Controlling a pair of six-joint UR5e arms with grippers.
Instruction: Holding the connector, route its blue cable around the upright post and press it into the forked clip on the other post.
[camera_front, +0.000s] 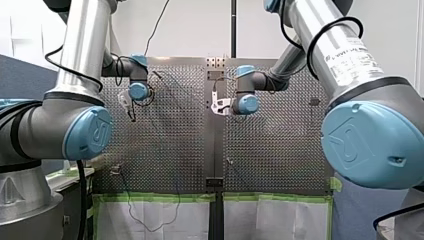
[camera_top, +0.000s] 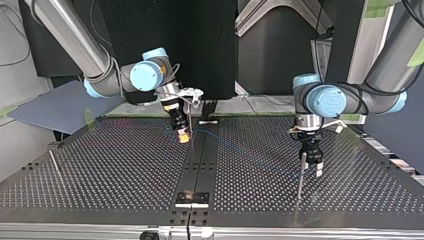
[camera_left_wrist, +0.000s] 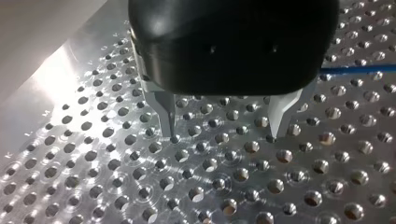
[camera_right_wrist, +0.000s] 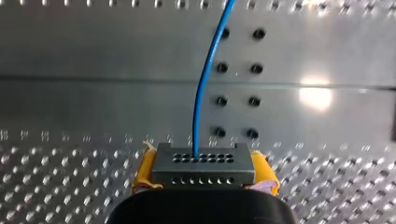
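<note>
Perforated metal desk (camera_top: 100, 165), a dark strip (camera_top: 201, 165) down its middle, green tape (camera_front: 160, 197) along one edge. Beside the strip my right gripper (camera_top: 184, 137) clamps the grey connector (camera_right_wrist: 204, 163), blue cable (camera_right_wrist: 201, 93) leading off it; my left gripper (camera_left_wrist: 222, 133) hangs spread, empty

The cable (camera_right_wrist: 205, 79) is bright blue. The connector (camera_right_wrist: 203, 164) is dark grey, with rows of small round holes across its face. The pads (camera_right_wrist: 145, 168) of my right hand (camera_right_wrist: 203, 172) are yellow. My left hand (camera_left_wrist: 222, 128) has a glossy black body and bare silver metal fingers (camera_left_wrist: 166, 112). The worktop (camera_left_wrist: 140, 177) is shiny silver metal, patterned all over with a regular grid of round holes. My left arm (camera_front: 82, 45) and my right arm (camera_front: 340, 50) are silver tubes with light blue joint caps (camera_front: 90, 131). Green tape (camera_front: 160, 197) edges the worktop in the front view, with what looks like white sheeting (camera_front: 150, 215) beneath it.
</note>
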